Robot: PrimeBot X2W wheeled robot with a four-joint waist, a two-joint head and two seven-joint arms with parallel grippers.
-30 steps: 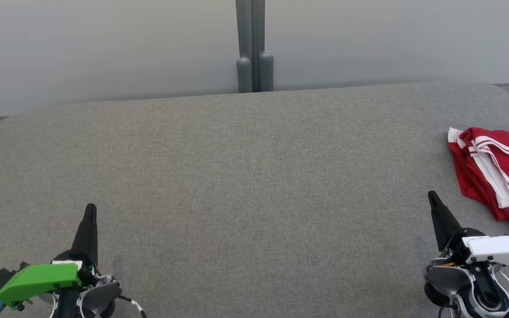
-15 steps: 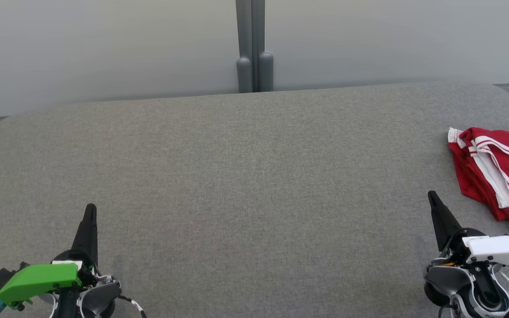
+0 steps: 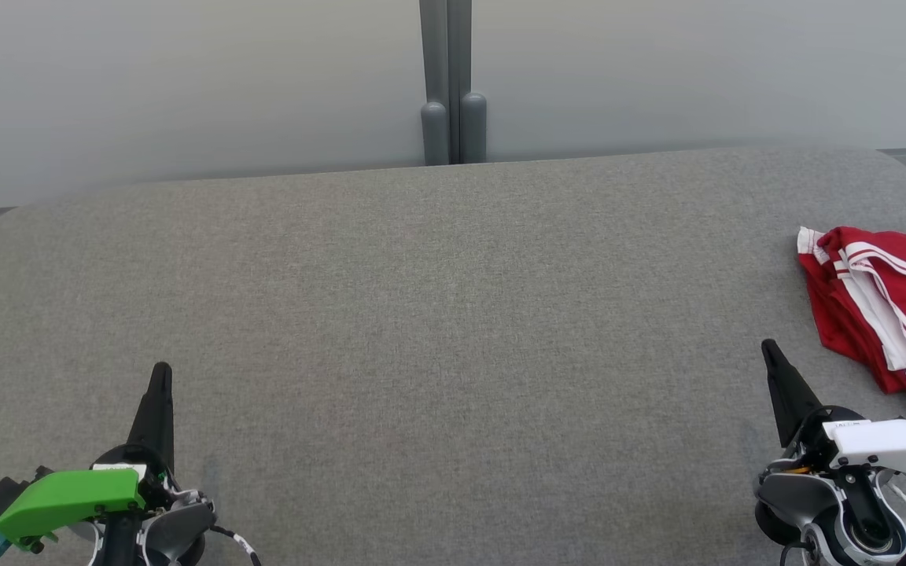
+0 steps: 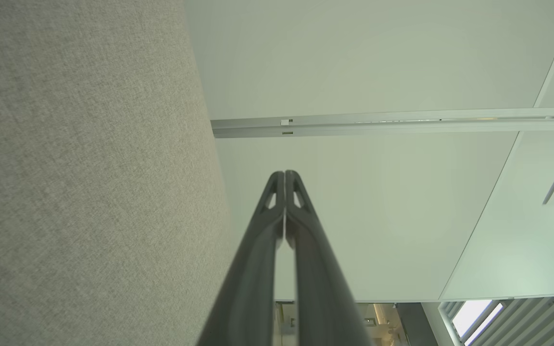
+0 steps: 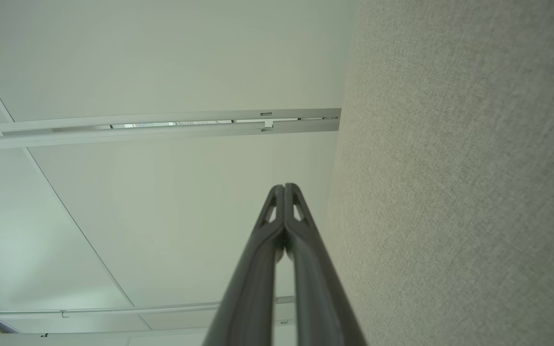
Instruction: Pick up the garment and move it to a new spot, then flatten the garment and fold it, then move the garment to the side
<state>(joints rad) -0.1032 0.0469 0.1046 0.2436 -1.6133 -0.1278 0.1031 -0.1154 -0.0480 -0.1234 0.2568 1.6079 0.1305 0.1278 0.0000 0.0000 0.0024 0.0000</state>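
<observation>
Red-and-white fabric garment lies on grey felt tabletop, near right end effector, far from left end effector; both closed, empty.

Garment on table, far right side, running off right edge of head view. Left gripper over table's near-left part, right gripper over near-right part, well apart. Garment just beyond and right of right gripper, near but not touching; well apart from left gripper. Wall panels behind table's far edge. Post at centre behind far edge, between panels. Left wrist view: table at left, panels at right. Right wrist view: table at right, panels at left.
</observation>
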